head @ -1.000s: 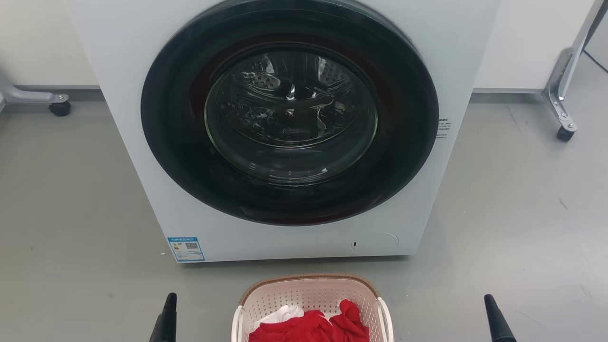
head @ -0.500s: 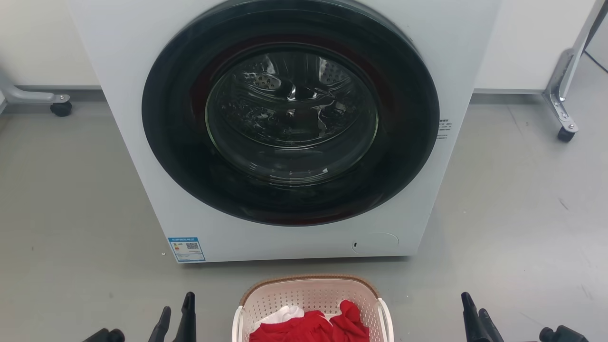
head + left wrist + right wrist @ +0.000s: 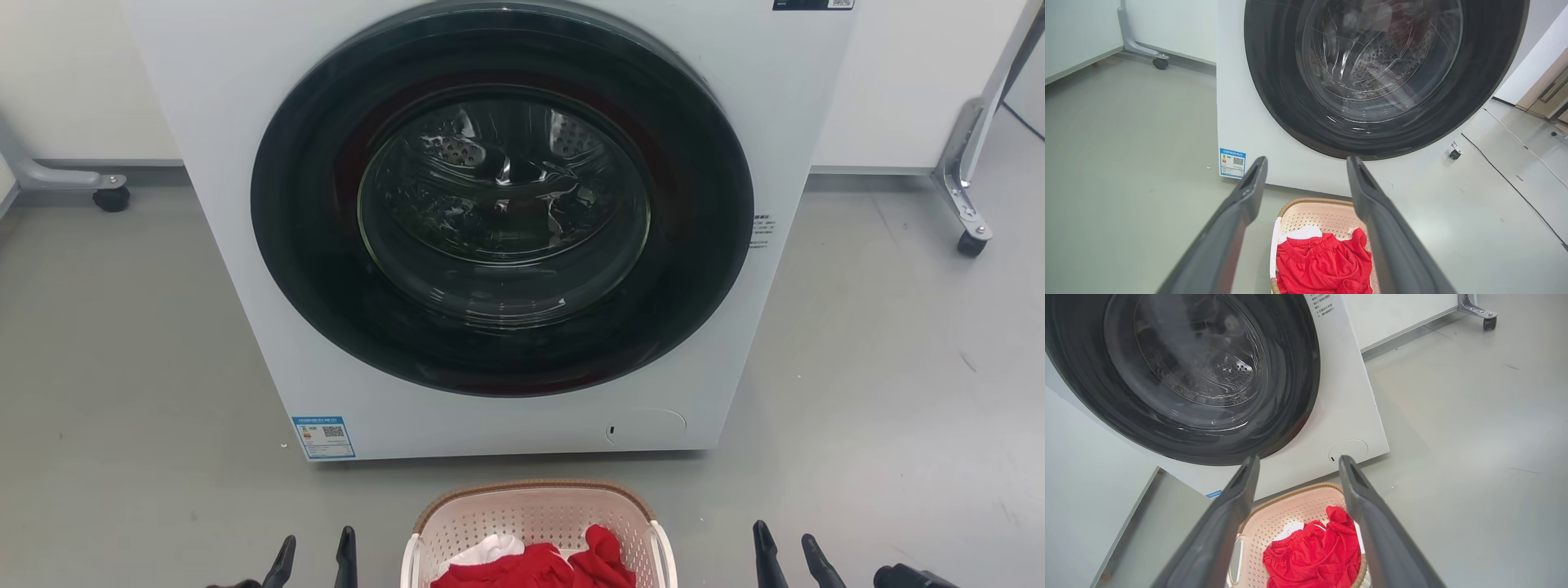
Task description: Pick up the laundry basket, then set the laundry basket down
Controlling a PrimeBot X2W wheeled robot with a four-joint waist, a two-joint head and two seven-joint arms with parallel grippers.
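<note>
left hand (image 3: 318, 536), right hand (image 3: 784, 532) closer; laundry basket (image 3: 522, 514) cropped

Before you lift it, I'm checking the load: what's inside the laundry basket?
Red clothing and a white garment lie inside the laundry basket. Anything beneath them is covered.

One right gripper (image 3: 1298, 459): jaws spread, empty, held to the right of the laundry basket (image 3: 1274, 522). Basket on the grey floor (image 3: 1453, 437), just before the white washer (image 3: 1349, 408), holding a red garment (image 3: 1314, 555) over white cloth (image 3: 1290, 528). Washer's dark round door shut.
</note>
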